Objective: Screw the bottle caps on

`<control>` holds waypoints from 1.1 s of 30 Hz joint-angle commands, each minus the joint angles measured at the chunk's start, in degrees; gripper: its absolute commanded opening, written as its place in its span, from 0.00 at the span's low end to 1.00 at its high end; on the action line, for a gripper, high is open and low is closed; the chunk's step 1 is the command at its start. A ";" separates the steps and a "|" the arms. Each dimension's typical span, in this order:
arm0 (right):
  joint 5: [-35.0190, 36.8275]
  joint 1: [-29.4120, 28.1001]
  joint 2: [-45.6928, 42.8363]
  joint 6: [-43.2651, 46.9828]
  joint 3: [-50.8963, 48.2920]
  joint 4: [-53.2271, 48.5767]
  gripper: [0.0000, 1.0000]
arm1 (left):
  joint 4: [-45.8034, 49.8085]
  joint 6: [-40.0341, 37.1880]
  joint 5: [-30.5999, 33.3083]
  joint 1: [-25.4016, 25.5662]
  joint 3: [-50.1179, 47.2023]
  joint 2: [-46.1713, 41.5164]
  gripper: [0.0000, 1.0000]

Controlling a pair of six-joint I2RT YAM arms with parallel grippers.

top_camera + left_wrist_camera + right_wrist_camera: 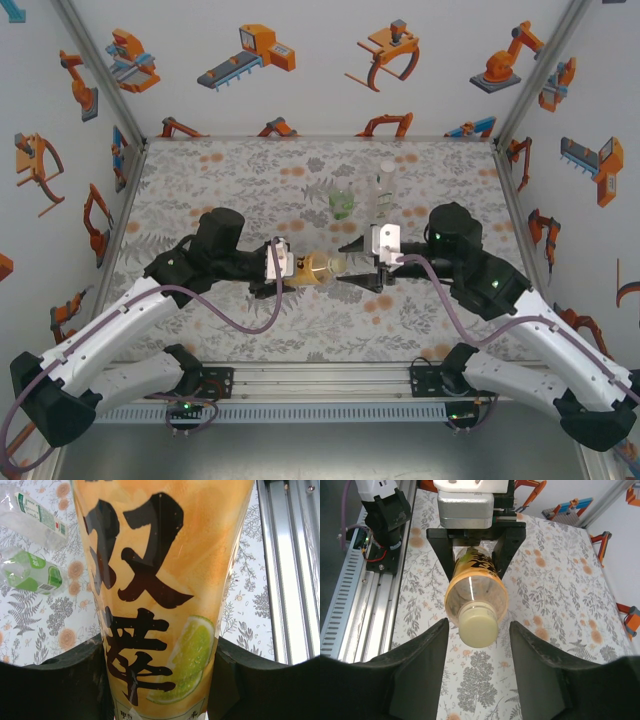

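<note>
Your left jaws hold the amber yellow-labelled plastic bottle (476,587) level, presenting its pale yellow round cap (479,626) between your parted right jaws

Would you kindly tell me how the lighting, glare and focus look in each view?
Top external: even light, faint shadows, the slim bottle hard to see against the pattern. Left wrist: the amber bottle is very close yet its label looks sharp; the rail is washed out. Right wrist: glare streak on that bottle, pale cap sharp, right gripper's fingers blurred.
</note>
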State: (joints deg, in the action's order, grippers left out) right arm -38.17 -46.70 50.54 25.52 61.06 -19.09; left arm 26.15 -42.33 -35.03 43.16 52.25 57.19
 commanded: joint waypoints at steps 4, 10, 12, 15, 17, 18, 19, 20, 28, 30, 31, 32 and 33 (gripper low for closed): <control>-1.04 -0.24 -0.46 1.88 1.65 -0.68 0.46 | 0.12 -1.25 -2.45 0.33 0.79 0.52 0.00; -0.76 -0.17 -0.19 1.91 1.19 -0.54 0.44 | 0.13 -1.25 -2.48 0.31 0.78 0.69 0.00; -0.70 -0.24 -0.27 1.93 1.25 -0.51 0.41 | 0.13 -1.12 -2.67 0.32 0.83 0.70 0.00; -0.11 -0.24 -0.40 1.90 1.15 -0.78 0.42 | 0.13 -1.19 -2.59 0.27 0.73 0.47 0.00; 0.11 -0.23 -0.49 1.94 1.06 -0.98 0.42 | 0.13 -1.26 -2.50 0.28 0.75 0.31 0.00; 0.12 -0.18 -0.57 1.90 0.98 -0.95 0.42 | 0.11 -1.26 -2.38 0.30 0.68 0.28 0.00; 0.20 -0.23 -0.61 1.93 0.85 -0.88 0.42 | 0.13 -1.27 -2.45 0.27 0.75 0.23 0.00; 0.29 -0.19 -0.78 1.90 0.71 -0.79 0.42 | 0.12 -1.27 -2.46 0.27 0.75 0.15 0.00; -0.59 -0.24 -0.77 0.15 0.38 -0.47 0.34 | 0.13 -1.24 -2.30 0.33 0.70 -0.09 0.00; -0.42 -0.24 -0.80 -1.62 -0.05 0.46 0.27 | 0.12 -1.18 -2.17 0.30 0.75 -0.19 0.00; -0.04 -0.24 -0.91 -3.25 -0.34 1.35 0.25 | 0.11 -1.12 -2.23 0.27 0.79 -0.24 0.00; 0.52 -0.23 -0.90 -5.00 -0.66 2.24 0.24 | 0.05 -1.18 -2.09 0.30 0.84 -0.30 0.00; 1.10 -0.18 -0.91 -6.98 -1.08 3.31 0.22 | 0.02 -1.18 -2.02 0.29 0.70 -0.34 0.00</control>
State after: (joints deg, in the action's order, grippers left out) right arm -37.67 -46.70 50.30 23.55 60.86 -19.35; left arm 26.22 -42.52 -35.79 43.16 52.27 57.76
